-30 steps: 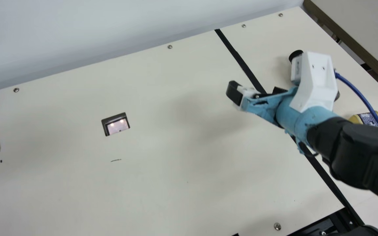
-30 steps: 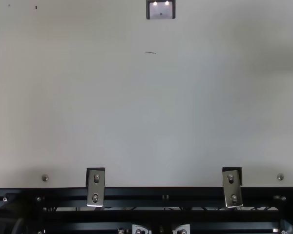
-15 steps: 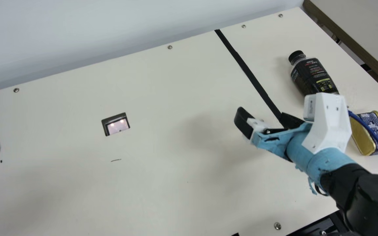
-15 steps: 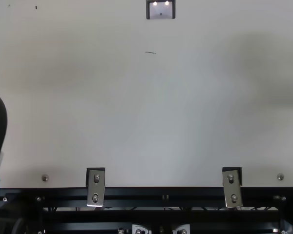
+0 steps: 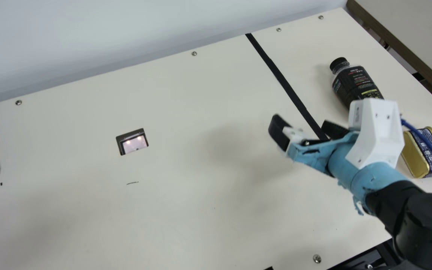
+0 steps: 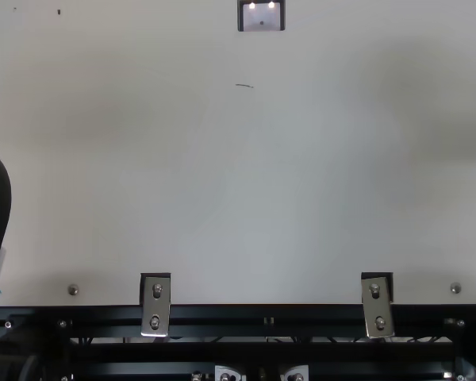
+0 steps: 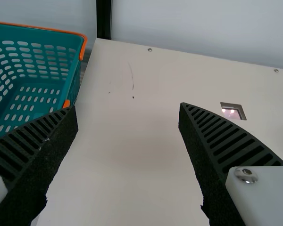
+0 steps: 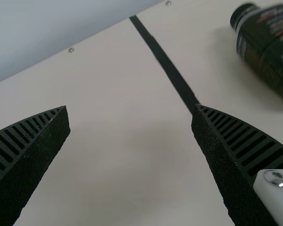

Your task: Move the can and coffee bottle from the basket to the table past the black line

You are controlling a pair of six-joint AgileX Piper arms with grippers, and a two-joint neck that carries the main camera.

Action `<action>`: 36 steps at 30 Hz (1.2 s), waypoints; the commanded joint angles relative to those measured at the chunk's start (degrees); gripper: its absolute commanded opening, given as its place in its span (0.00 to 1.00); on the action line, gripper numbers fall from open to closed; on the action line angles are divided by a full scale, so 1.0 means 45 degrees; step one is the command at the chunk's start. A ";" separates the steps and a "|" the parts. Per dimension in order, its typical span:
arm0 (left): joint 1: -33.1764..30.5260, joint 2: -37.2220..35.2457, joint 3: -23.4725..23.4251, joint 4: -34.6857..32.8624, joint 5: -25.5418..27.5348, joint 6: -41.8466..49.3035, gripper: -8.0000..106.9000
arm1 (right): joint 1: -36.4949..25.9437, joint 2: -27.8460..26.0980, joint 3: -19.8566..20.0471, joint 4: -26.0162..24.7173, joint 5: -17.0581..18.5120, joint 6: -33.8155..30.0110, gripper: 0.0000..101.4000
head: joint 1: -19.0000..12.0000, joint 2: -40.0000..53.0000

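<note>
Resting past the black line [image 5: 289,86] on the table [image 5: 182,112]: coffee bottle [image 5: 356,84] and, near it, can [image 5: 414,155]. Right tool [image 5: 301,121], fingers apart, near the line; left tool [image 7: 126,109] also parted, basket [image 7: 47,30] in its wrist view. Transfer apparently complete, next calling only for easing back clear of both.

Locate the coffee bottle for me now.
The dark, labelled plastic coffee bottle lies past the black line at the main view's right, between that line and the yellow-rimmed can.
</note>
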 commanded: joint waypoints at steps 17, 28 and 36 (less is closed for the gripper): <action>0.0000 0.0000 0.0000 0.0000 0.0000 0.0000 0.85 | 0.0518 0.3091 -0.4741 -0.6566 -0.1570 0.3357 1.00 | -0.0207 0.0123; 0.0000 0.0000 0.0000 0.0000 0.0000 0.0000 0.85 | -0.1220 0.3239 -0.6154 -0.7179 0.0686 0.3326 1.00 | -0.0207 0.0123; 0.0000 0.0000 0.0000 0.0000 0.0000 0.0000 0.85 | -0.3369 0.2026 -0.5693 -0.7431 0.4218 0.3280 1.00 | -0.0207 0.0123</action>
